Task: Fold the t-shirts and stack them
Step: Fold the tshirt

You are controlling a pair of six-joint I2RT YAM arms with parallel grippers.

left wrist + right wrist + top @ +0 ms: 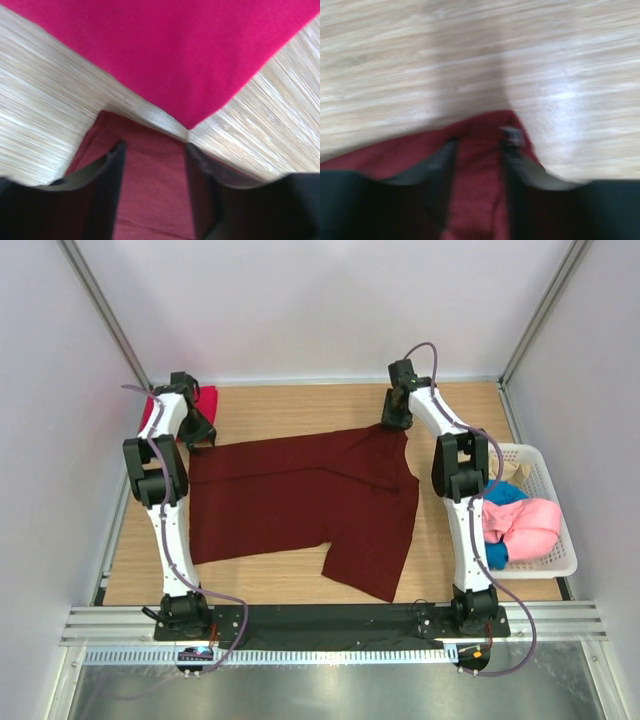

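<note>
A dark maroon t-shirt point(300, 495) lies partly folded on the wooden table. My left gripper point(200, 435) is at its far left corner. In the left wrist view the jaws stand apart over that corner point(152, 180), with cloth lying flat between the fingers. My right gripper point(395, 420) is at the shirt's far right corner. Its jaws also stand apart, with maroon cloth point(477, 175) between them. A folded crimson-red t-shirt point(207, 398) lies at the far left, just beyond the left gripper, and fills the top of the left wrist view point(175, 50).
A white slatted basket point(560, 565) stands at the right edge and holds pink point(525, 525), blue point(500, 492) and beige shirts. Bare wood point(300, 410) lies beyond the maroon shirt. Enclosure walls close off the left, back and right.
</note>
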